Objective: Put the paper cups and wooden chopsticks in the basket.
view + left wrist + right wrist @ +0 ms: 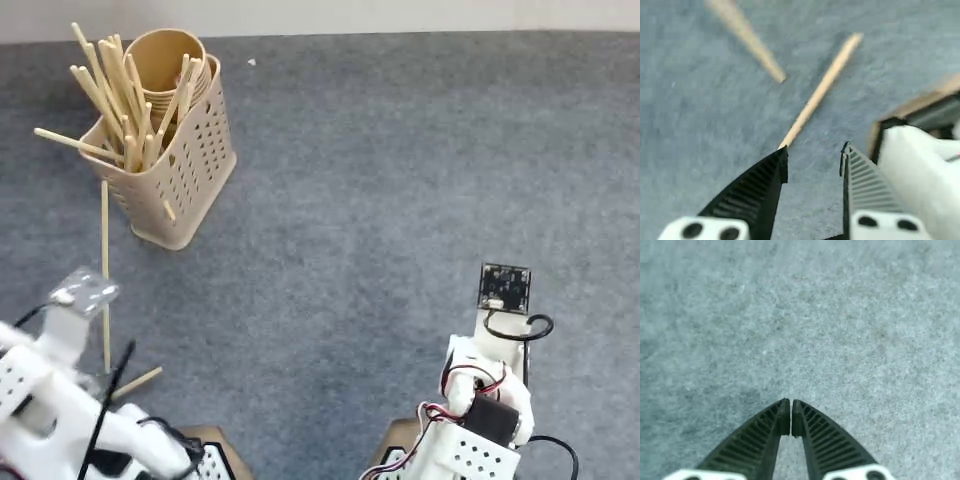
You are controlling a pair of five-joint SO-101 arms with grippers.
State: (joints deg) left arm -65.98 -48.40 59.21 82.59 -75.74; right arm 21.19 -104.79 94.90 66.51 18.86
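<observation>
Beige perforated plastic basket (185, 185) at the far left of the grey carpeted counter (400, 150), already carrying a nested stack of tan paper cups (170, 60) and a loose sheaf of pale wooden chopsticks (115, 100) leaning out over its rim. Cups seemingly all in; gathering of stray sticks the step in hand. Two on the counter at near left: one long wooden chopstick (104, 250) running from beside the basket's foot toward the left arm, one shorter-looking chopstick (138, 381) lying aslant just beside that arm. Left gripper (814, 150) low over the counter, fingers half open and holding nothing, a wooden stick (822, 87) ending right at one fingertip; touching or just short, hard to tell. Next, probably: centring the fingers across that stick, then closing. Right gripper (791, 415) at near right over bare counter, fingers closed together on nothing.
</observation>
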